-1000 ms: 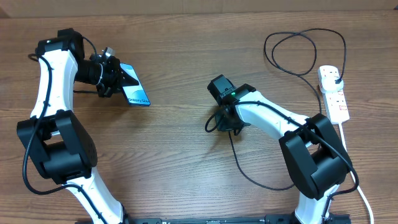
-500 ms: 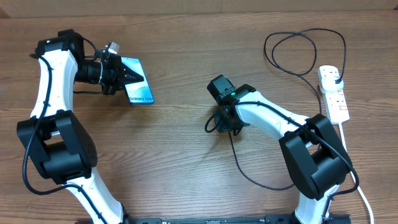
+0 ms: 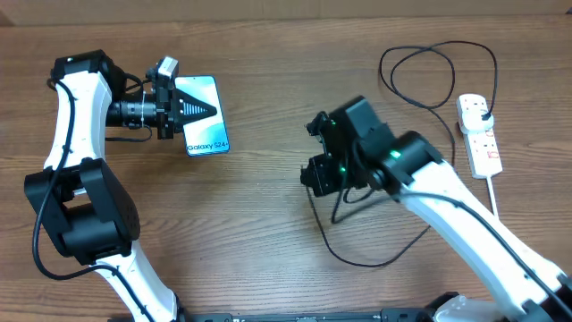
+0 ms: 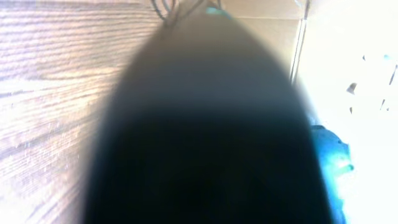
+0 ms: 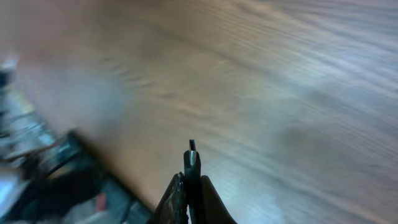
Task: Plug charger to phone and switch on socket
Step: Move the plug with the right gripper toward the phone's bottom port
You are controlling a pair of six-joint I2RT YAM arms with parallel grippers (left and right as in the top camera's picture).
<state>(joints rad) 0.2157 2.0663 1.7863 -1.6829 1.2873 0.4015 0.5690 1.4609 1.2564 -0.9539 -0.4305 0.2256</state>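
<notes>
**Connector meets port: both hands loaded, alignment is the job**

The left hand [image 3: 211,110] is clamped on the slim rectangular phone with the light blue screen [image 3: 207,140], over the left of the brown wooden worktop [image 3: 268,63]. The right hand [image 3: 321,173] is closed on the thin black charger cable [image 3: 332,234], its small connector tip [image 5: 192,154] poking out. Judged: square the tip to the phone's port, which is unseen here, and push straight. The white power strip [image 3: 483,150] lies far right.

White rounded shells cover the left arm [image 3: 64,121] and right arm [image 3: 469,224] between bulky black joints. Thin black cables [image 3: 36,234] loop along both. Small green lights [image 3: 340,164] dot the right arm's black wrist. The left gripper [image 3: 213,110] has black tapered fingers.
</notes>
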